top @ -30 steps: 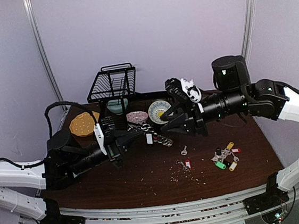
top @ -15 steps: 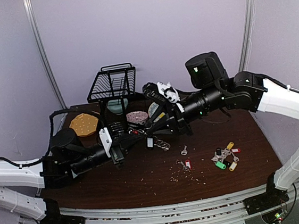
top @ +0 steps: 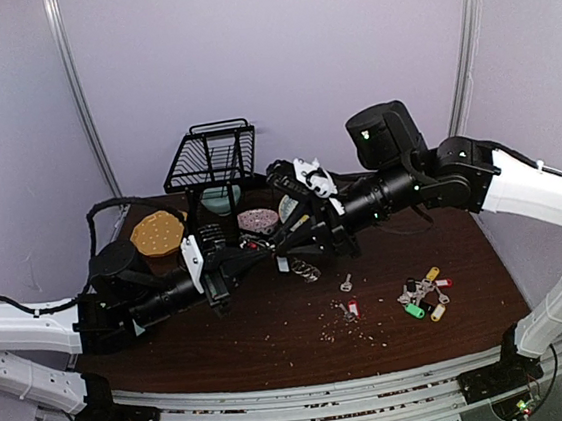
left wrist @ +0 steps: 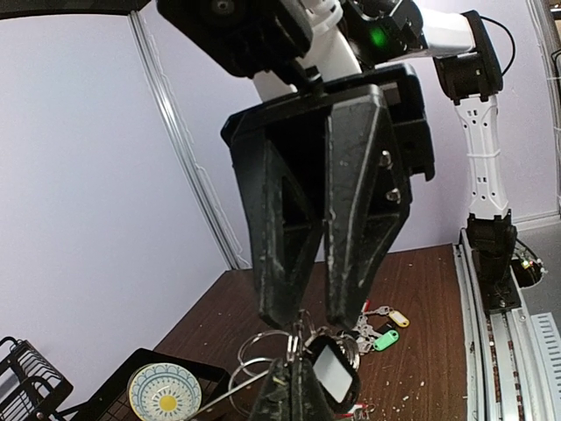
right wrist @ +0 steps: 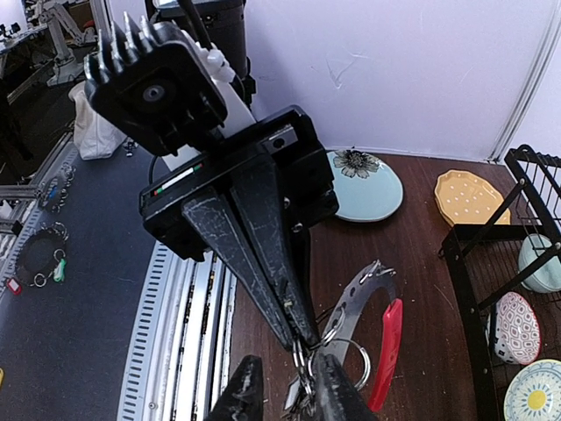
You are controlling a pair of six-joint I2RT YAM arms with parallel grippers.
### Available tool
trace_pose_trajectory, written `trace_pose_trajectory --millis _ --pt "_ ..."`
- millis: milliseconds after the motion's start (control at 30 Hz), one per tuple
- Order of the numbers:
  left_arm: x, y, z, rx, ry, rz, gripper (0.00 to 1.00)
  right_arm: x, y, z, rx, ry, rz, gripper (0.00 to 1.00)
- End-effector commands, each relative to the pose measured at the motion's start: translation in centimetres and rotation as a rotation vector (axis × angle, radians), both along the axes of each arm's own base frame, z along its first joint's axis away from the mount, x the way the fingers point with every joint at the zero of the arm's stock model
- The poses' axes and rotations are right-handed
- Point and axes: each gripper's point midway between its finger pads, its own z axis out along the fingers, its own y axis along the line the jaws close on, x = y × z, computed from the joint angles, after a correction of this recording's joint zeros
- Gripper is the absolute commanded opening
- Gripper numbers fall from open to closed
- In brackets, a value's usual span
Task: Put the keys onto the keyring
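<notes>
The keyring [right wrist: 387,349], a hoop with a red arc and a grey metal arc [right wrist: 358,300], hangs above the table from my left gripper [right wrist: 302,338]. That gripper is shut on one of its split rings [left wrist: 259,351]. My right gripper [right wrist: 292,388] meets it tip to tip, its jaws narrowly open with split rings and a white tag [left wrist: 334,374] hanging between them. In the top view the left gripper [top: 255,254] and the right gripper [top: 288,243] touch over mid-table. A bunch of coloured-tag keys [top: 423,297] lies at the right. A bare key [top: 346,284] and a red-tag key [top: 352,309] lie nearer the middle.
A black wire rack [top: 211,157] stands at the back. Around it are a yellow plate [top: 158,232], a pink patterned dish [top: 257,220] and a blue-and-yellow bowl [top: 289,208]. Crumbs [top: 342,331] dot the brown table. A light blue plate [right wrist: 361,186] shows in the right wrist view.
My right arm has swung left to the left gripper and its jaws have narrowed around the hanging rings. The left arm has shifted only slightly, still holding the keyring.
</notes>
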Motion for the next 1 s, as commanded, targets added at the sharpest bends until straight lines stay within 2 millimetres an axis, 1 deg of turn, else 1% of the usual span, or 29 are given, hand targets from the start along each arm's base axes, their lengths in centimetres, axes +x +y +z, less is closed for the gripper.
trace_pose_trajectory --millis 0,67,200,267,367,500,667,800,933,967 --pt "-0.9 0.4 3.5 -0.116 -0.037 -0.034 0.00 0.6 -0.2 -0.6 -0.012 -0.025 -0.037 0.28" --pt "-0.9 0.3 3.4 -0.111 -0.037 -0.037 0.00 1.1 -0.3 -0.4 -0.005 -0.041 -0.062 0.32" --pt "-0.9 0.3 3.3 -0.111 -0.037 -0.038 0.00 1.2 -0.3 0.3 0.015 -0.061 -0.067 0.32" --pt "-0.9 0.3 3.4 -0.114 -0.039 -0.037 0.00 1.2 -0.3 0.2 0.012 -0.063 -0.065 0.29" --pt "-0.8 0.4 3.4 -0.115 -0.038 -0.035 0.00 1.0 -0.2 -0.2 0.002 -0.055 -0.051 0.19" --pt "-0.9 0.5 3.5 -0.124 -0.035 -0.034 0.00 0.9 -0.3 -0.7 -0.012 -0.053 -0.044 0.13" --pt "-0.8 0.3 3.2 -0.123 -0.022 -0.037 0.00 0.5 -0.2 -0.2 0.006 -0.063 -0.022 0.00" --pt "-0.7 0.5 2.8 -0.139 0.014 -0.033 0.00 0.4 -0.5 0.4 0.011 -0.092 -0.024 0.00" --pt "-0.5 0.4 1.9 -0.119 0.098 -0.035 0.00 0.5 -1.1 0.8 -0.012 -0.137 -0.035 0.00" --pt "-0.5 0.4 1.5 -0.102 0.111 -0.039 0.10 0.6 -1.4 0.5 -0.034 -0.143 -0.040 0.00"
